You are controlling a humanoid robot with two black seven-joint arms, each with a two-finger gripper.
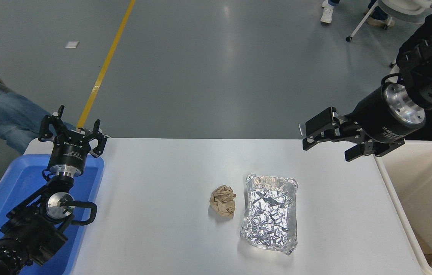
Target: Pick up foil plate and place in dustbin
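The foil plate (271, 214), a shiny crinkled silver tray, lies flat on the white table (154, 214) right of centre. The cream dustbin (403, 198) stands at the table's right edge. My right gripper (324, 143) is open and empty, raised above the table's far right part, beyond the plate and left of the dustbin. My left gripper (72, 131) is open and empty, parked at the lower left over the blue tray.
A crumpled brown paper ball (222, 201) lies just left of the foil plate. A bright blue tray (13, 187) sits at the table's left edge. A person's jeans-clad leg (5, 114) is at the far left. A piece of cardboard (426, 250) lies in the dustbin.
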